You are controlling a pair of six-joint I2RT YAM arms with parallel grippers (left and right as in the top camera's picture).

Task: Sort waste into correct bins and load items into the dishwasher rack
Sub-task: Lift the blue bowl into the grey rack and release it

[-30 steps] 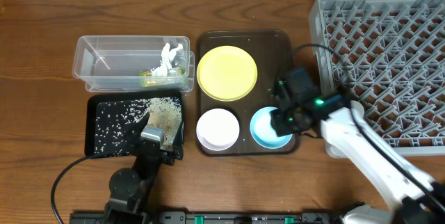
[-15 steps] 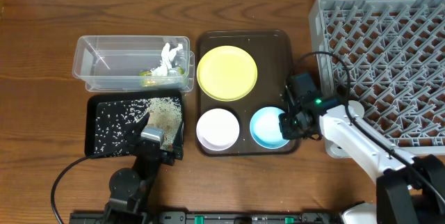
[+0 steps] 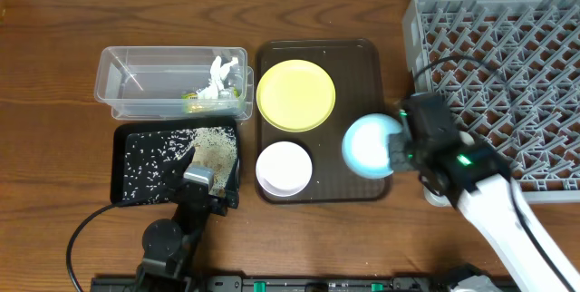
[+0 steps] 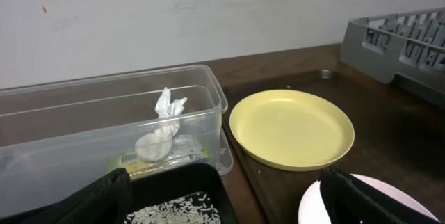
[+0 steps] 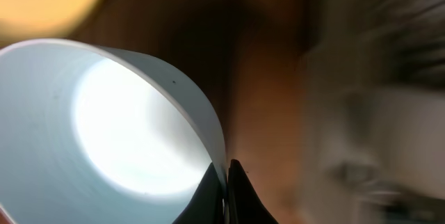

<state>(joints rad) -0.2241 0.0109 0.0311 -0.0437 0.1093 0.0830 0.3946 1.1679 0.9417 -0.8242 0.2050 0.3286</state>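
Overhead view with two wrist views. The wooden surface (image 3: pixel 54 20) fills the frame. The grey dishwasher rack (image 3: pixel 507 56), the largest object, occupies the upper right; its lattice floor and pegs show no load. The dark brown serving tray (image 3: pixel 358 56) lies at centre, just left of the rack.

At upper left stands the clear tub (image 3: pixel 104 79), and directly below it in the frame lies the shallow black tray (image 3: pixel 116 160), the two almost touching. The yellow plate (image 3: pixel 295 95) rests flat in the upper part of the serving tray. The white bowl (image 3: pixel 284 167) sits upright in its lower left part.

The light-blue bowl (image 3: pixel 370 144) is tilted over the tray's right edge, between the white bowl and the rack. The right tool (image 3: pixel 396 147) is clamped on its rim, and in the right wrist view the fingertips (image 5: pixel 224 189) meet across the thin wall.

The left tool (image 3: pixel 210 167) stands at the lower right of the black tray with its jaws spread wide, gripping nothing.

Crumpled white paper (image 3: pixel 217 74) lies at the right end of the tub, and the green wrapper (image 3: pixel 195 102) lies just beside it. Rice grains (image 3: pixel 213 142) are scattered over the black tray, thickest toward its upper right.
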